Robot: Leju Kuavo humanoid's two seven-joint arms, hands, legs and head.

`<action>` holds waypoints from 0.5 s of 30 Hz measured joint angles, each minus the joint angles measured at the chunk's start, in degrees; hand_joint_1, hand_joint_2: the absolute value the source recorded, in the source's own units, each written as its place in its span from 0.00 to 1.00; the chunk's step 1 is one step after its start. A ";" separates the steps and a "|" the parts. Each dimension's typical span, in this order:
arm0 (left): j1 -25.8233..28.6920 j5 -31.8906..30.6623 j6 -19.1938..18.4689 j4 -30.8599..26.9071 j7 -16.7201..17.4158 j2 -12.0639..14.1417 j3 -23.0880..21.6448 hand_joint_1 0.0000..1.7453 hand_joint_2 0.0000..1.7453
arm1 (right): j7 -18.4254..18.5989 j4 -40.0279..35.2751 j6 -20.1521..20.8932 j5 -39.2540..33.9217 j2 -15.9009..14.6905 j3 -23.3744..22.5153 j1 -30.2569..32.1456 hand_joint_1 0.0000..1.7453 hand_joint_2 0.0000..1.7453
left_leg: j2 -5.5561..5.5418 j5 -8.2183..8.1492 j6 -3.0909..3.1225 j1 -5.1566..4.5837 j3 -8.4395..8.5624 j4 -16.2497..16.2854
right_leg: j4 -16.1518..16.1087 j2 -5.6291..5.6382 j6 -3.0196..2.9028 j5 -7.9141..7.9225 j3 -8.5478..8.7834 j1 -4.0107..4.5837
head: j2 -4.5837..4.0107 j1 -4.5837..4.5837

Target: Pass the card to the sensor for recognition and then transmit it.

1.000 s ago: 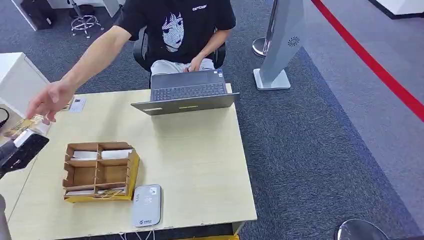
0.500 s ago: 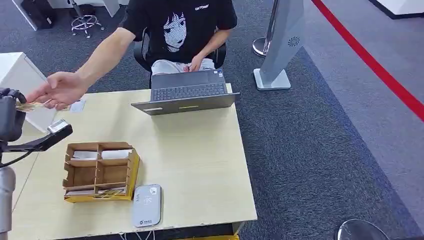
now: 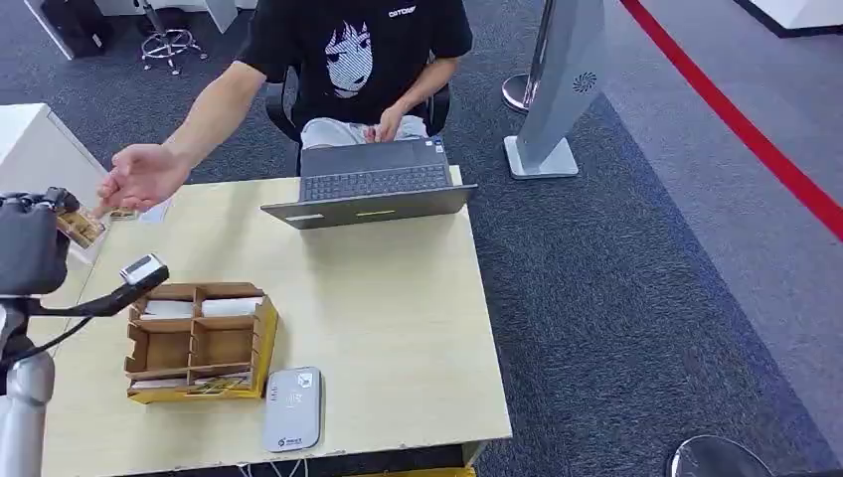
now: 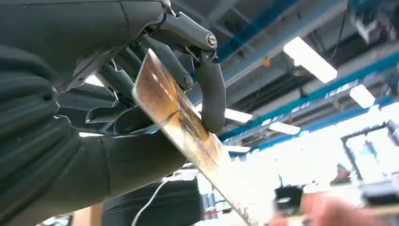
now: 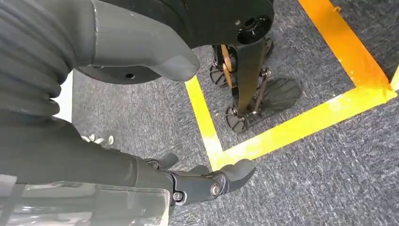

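My left hand point(image 3: 32, 244) is raised at the table's far left and pinches a gold-brown card point(image 3: 80, 227). In the left wrist view the card point(image 4: 181, 120) sticks out edge-on between the thumb and dark fingers point(image 4: 209, 89) of the left hand point(image 4: 94, 99). A seated person's open hand point(image 3: 147, 175) hovers just beyond the card, apart from it. The grey card sensor point(image 3: 291, 407) lies flat near the table's front edge, well away from the card. My right hand point(image 5: 202, 181) hangs over the carpet with nothing in it, its fingers loosely apart.
A cardboard divider box point(image 3: 199, 340) holding cards stands beside the sensor. An open laptop point(image 3: 370, 185) sits at the far edge in front of the person. One white card point(image 3: 154, 211) lies on the wooden table point(image 3: 398, 318). A white cabinet point(image 3: 35, 159) stands at the left.
My left hand has moved slightly inward and taken the card from the person's hand. The person's hand has drawn back a little from the card, up and to the right.
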 joint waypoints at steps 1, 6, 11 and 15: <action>1.86 -0.07 0.35 -2.48 -0.02 -1.03 -0.22 1.00 1.00 | 0.00 0.00 -0.17 -0.09 0.00 -0.02 0.01 0.00 1.00 | 0.02 -0.01 0.01 0.00 0.00 0.00 | -0.01 0.00 0.00 0.00 0.00 0.00 | 0.00 0.00; 11.03 1.27 5.41 -13.95 -2.04 -6.38 -1.42 1.00 1.00 | -0.70 0.02 -1.27 -1.16 0.02 -0.59 0.03 0.00 1.00 | 0.03 -0.08 0.09 -0.03 -0.01 0.00 | -0.05 0.01 0.04 -0.03 0.01 -0.03 | 0.00 0.00; 23.53 3.74 11.22 -24.61 -4.00 -11.67 -6.56 1.00 1.00 | -0.46 0.13 -3.37 -2.45 0.28 -1.95 0.09 0.00 1.00 | 0.04 -0.14 0.14 -0.03 -0.02 0.00 | -0.06 0.01 0.11 -0.09 -0.01 -0.07 | 0.00 0.00; 29.64 6.65 11.78 -28.24 -4.61 -14.57 -9.42 1.00 1.00 | -0.17 0.15 -4.48 -3.24 0.74 -2.97 0.07 0.00 1.00 | 0.02 -0.18 0.16 -0.01 -0.02 0.00 | -0.06 -0.02 0.18 -0.14 0.00 -0.06 | 0.00 -0.02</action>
